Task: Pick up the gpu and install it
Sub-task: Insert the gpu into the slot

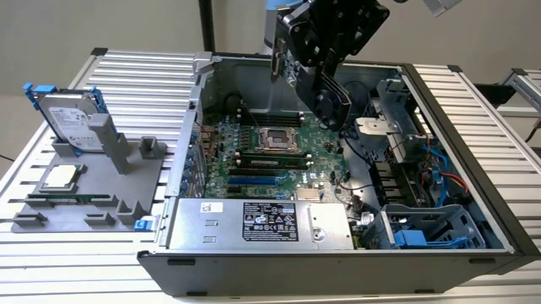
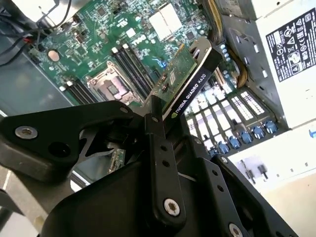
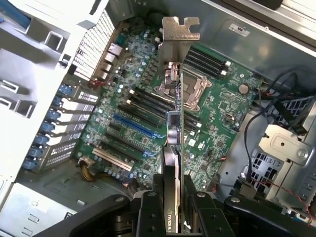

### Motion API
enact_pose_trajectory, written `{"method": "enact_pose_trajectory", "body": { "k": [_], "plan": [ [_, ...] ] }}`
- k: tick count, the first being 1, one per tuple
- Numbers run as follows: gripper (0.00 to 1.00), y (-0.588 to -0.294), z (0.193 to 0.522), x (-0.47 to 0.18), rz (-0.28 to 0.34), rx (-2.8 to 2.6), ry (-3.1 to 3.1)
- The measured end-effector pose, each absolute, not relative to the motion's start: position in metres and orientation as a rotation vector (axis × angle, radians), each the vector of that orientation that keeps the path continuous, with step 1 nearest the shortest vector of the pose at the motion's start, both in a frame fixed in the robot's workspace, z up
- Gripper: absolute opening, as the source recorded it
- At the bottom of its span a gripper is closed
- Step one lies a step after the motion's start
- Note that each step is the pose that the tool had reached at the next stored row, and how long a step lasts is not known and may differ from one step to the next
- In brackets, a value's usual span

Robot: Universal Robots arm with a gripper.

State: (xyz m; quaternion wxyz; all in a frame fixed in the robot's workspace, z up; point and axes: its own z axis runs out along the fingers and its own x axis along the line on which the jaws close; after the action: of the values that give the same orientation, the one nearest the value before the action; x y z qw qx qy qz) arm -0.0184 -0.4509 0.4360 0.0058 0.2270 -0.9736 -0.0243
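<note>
I am gripping the graphics card (image 1: 331,104) with my pincer (image 1: 320,63) clenched on its edge. In the exterior view it is hanging in the upper middle of the frame, above the open computer case (image 1: 338,278) and clear of the motherboard (image 1: 270,152). In the first wrist view the card (image 3: 176,123) is standing edge-on between my fingers (image 3: 148,212), its silver bracket (image 3: 180,30) pointing away from me over the board's slots. In the second wrist view the black cooler side (image 2: 195,86) is facing outward. A hard drive (image 1: 72,120) is resting upright on the grey stand (image 1: 93,190) at the exterior view's left, well apart from the case.
</note>
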Motion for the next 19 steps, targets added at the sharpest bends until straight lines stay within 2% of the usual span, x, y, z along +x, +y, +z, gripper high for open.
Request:
{"method": "enact_pose_trajectory", "body": {
  "k": [19],
  "plan": [
    [0.0,-0.4509,0.436,-0.0184,-0.072,1.145,-2.905]
  ]
}}
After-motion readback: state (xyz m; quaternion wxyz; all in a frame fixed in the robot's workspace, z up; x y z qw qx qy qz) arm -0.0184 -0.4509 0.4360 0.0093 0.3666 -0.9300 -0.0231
